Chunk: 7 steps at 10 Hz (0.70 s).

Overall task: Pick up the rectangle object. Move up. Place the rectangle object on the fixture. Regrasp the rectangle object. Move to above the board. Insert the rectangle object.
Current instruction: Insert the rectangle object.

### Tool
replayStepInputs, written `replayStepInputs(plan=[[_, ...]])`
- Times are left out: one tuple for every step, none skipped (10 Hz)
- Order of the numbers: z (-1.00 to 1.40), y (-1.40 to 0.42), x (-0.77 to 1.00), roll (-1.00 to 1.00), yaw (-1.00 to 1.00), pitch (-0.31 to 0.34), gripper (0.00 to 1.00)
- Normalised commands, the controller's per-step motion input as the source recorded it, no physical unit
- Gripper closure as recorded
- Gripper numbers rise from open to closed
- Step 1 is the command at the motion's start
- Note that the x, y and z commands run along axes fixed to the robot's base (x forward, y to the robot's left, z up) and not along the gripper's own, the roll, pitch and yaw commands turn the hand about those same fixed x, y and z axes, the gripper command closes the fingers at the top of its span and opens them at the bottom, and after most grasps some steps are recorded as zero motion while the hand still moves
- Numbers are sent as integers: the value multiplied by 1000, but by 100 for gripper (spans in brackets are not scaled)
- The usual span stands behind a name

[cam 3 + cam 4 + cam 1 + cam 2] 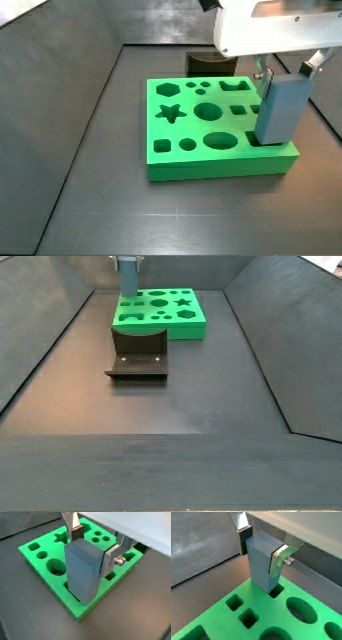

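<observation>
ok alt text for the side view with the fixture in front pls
At the far end of a dark tray, the gripper holds the upright rectangle object over the far-left corner of the green board. Nearer the camera, the dark fixture stands bare on the floor.

Dark grey floor [201, 406], sloped dark walls [40, 346] around.

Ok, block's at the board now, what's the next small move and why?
Probably shift the block sideways, toward the large oval hole, to line it up with the slot. The gripper is shut on the upright rectangle object, whose lower end is still above and to one side of a slot near the corner of the board; all of it stands above the surface, so it seems not seated.
</observation>
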Motion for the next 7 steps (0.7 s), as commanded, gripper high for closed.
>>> replayStepInputs(plan=[[26,0,0,19,-149,44,100],[17,0,-29,44,-134,7,100],[20,0,-217,29,-137,0,100],[63,0,-243,0,-91,0,100],[43,0,-249,31,-117,0,100],[37,0,-166,17,-106,0,100],[-114,0,0,50,0,0,100]])
